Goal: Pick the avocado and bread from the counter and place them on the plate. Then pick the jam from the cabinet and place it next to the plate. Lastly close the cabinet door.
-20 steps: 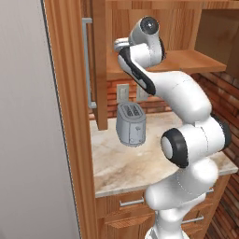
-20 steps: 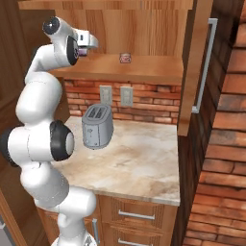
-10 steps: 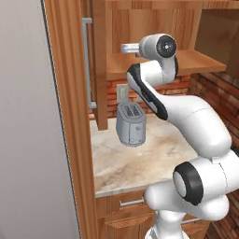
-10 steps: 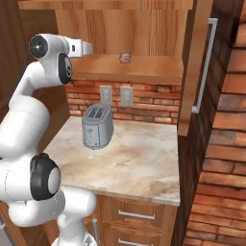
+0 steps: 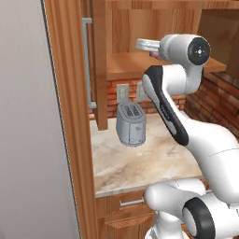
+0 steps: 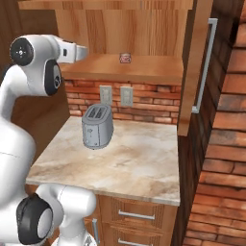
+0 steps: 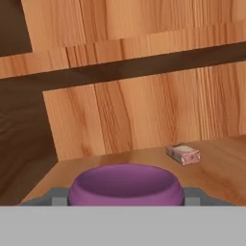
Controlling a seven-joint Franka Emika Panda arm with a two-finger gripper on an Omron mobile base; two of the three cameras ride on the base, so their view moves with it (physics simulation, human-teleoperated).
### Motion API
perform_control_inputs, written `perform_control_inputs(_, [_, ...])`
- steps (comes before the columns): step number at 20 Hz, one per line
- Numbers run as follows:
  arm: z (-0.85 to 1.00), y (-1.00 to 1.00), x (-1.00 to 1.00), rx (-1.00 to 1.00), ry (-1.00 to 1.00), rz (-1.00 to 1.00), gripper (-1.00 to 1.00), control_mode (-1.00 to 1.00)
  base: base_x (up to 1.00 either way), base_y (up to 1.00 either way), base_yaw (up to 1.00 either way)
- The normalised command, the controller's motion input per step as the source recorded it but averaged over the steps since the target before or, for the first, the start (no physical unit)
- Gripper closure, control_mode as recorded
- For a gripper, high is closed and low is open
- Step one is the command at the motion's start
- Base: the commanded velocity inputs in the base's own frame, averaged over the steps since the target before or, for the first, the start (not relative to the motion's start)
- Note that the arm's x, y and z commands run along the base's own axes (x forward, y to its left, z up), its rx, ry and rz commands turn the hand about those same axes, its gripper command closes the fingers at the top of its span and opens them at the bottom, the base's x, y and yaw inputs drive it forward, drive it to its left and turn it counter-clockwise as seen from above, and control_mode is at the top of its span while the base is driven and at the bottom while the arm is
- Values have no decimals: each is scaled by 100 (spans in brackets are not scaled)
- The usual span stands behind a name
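Gripper [image 6: 81, 52] first, far L in the right base view: white two-finger gripper at shelf height, above and L of the silver two-slot toaster [image 6: 97, 127], pointing into the cupboard. Jaw state: closed on the jam. In the hand view only grey corners peek out either side of the purple round jam held low and close in front.

The toaster stands on the beige mottled stone counter [image 6: 129, 163], near the back wall.

Small pink-red box lies above and slightly R of the toaster, on the wooden cabinet shelf [image 6: 153, 69], toward the back. From the hand view the box is beyond the jam and off to the R, well apart from the gripper, not lined up w/ it.

Open wooden cabinet door [image 6: 194, 72] hangs far R of the toaster.

Risks, as a guess: going straight in could knock the held jam into the box. The pack is low and flat, so a high or skewed close may slip off it. Wrist could also clip the shelf edge.
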Motion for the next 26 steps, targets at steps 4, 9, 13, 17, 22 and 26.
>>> perform_control_inputs(4, [0, -19, -100, 5, -7, 0, 100, -100, 0, 0, 0])
perform_control_inputs(9, [0, -13, -100, 2, -9, 0, 100, -100, 0, 0, 0])
perform_control_inputs(13, [0, -14, -100, 1, -4, 0, 100, -100, 0, 0, 0])
perform_control_inputs(17, [-4, -8, -95, 0, 4, 0, 100, -100, 0, 0, 0])
perform_control_inputs(22, [-11, -1, -52, 0, 29, 0, 100, -100, 0, 0, 0])
perform_control_inputs(26, [-6, 0, -24, 0, 37, 0, 100, -100, 0, 0, 0])
